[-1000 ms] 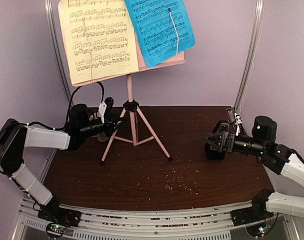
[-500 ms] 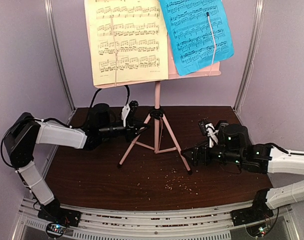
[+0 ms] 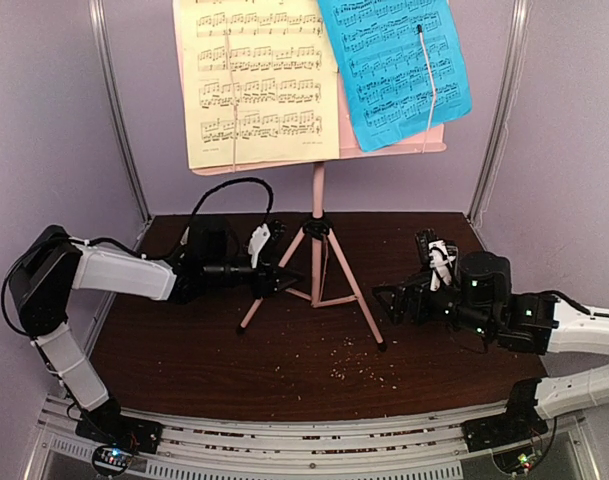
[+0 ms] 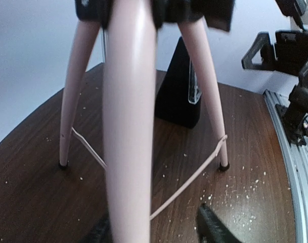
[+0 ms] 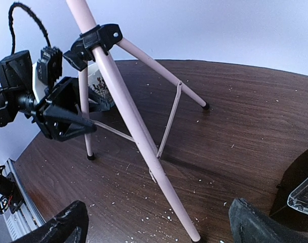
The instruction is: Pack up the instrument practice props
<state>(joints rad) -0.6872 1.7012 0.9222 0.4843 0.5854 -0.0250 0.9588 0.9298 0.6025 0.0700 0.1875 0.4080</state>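
Note:
The pink music stand [image 3: 317,195] stands on its tripod legs mid-table, with a yellow page [image 3: 259,85] and a blue page [image 3: 394,65] on its desk. My left gripper [image 3: 276,279] is open, its fingers on either side of the near left leg [image 4: 128,126], which lies close against the left finger. My right gripper [image 3: 389,300] is open and empty, facing the right leg [image 5: 143,136], whose foot lies between the spread fingertips [image 5: 260,223]. The black pyramid metronome [image 4: 180,86] stands to the right of the tripod. It also shows at the right edge of the right wrist view [image 5: 300,185], beside the right gripper.
A beige patterned mug [image 5: 100,86] sits to the left of the tripod near my left gripper. Pale crumbs [image 3: 354,370] are scattered over the dark wooden table [image 3: 214,350]. Metal frame posts [image 3: 119,110] stand at the back corners. Grey rails [image 3: 284,440] run along the near edge.
The stand has shifted right across the table, and my left gripper has moved right with its leg. My right arm has swung left from the metronome toward the right leg.

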